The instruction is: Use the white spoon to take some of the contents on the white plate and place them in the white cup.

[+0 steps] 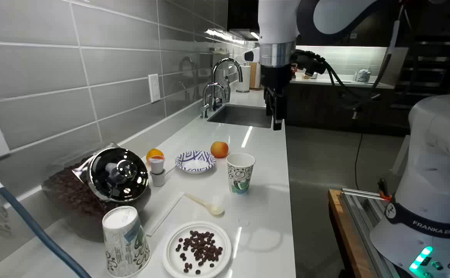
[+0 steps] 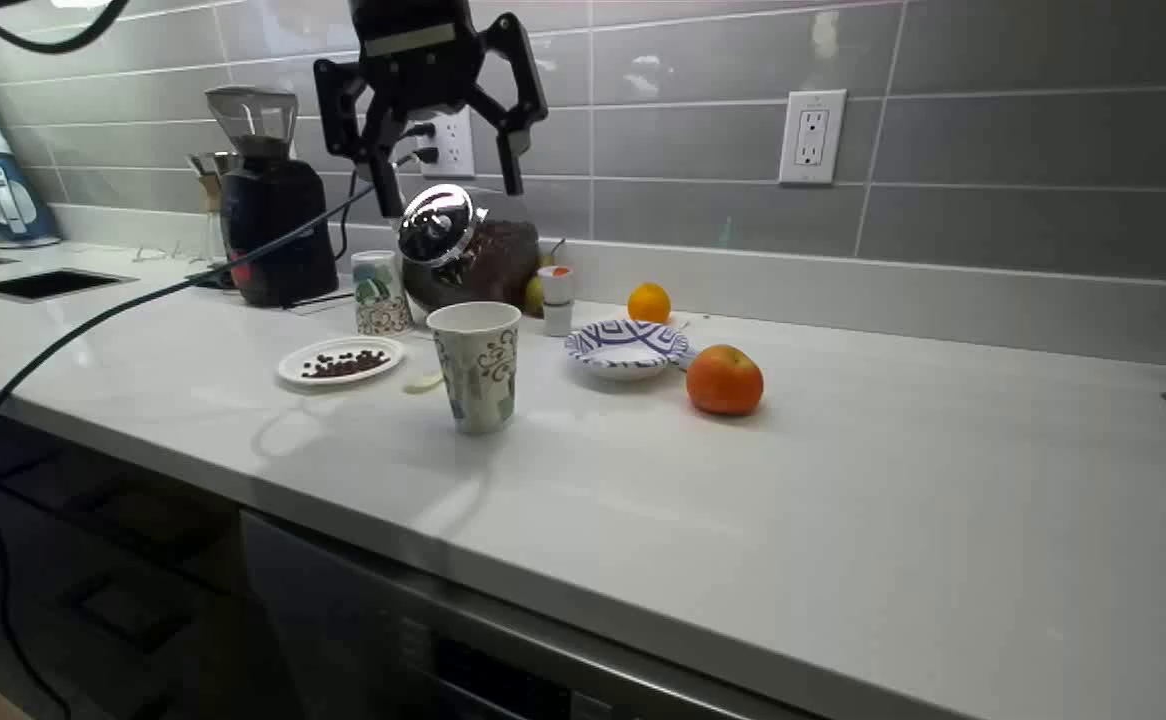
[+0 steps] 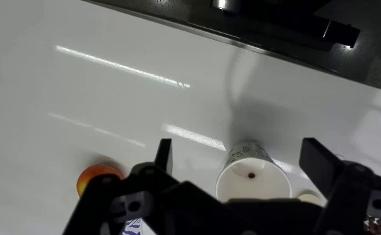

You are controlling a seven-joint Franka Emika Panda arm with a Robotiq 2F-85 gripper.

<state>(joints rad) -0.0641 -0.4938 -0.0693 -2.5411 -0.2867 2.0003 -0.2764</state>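
The white cup (image 1: 240,173) stands upright on the counter, also in an exterior view (image 2: 478,365). In the wrist view, the cup (image 3: 254,182) has one dark bean (image 3: 251,175) inside. The white spoon (image 1: 205,204) lies on the counter between cup and plate; the wrist view shows only its bowl (image 3: 309,198). The white plate (image 1: 169,253) holds the brown contents (image 1: 200,247), also visible in an exterior view (image 2: 348,363). My gripper (image 2: 451,198) is open and empty, high above the counter. In the wrist view its fingers (image 3: 238,153) appear on either side of the cup.
An overturned paper cup (image 1: 126,243) stands beside the plate. A tilted jar of beans with a chrome lid (image 1: 119,173) lies by the wall. A patterned bowl (image 1: 195,162), a red-orange fruit (image 2: 725,380), an orange (image 2: 649,303) and stacked small cups (image 1: 157,170) stand nearby. A blue cable (image 1: 36,227) crosses the near side.
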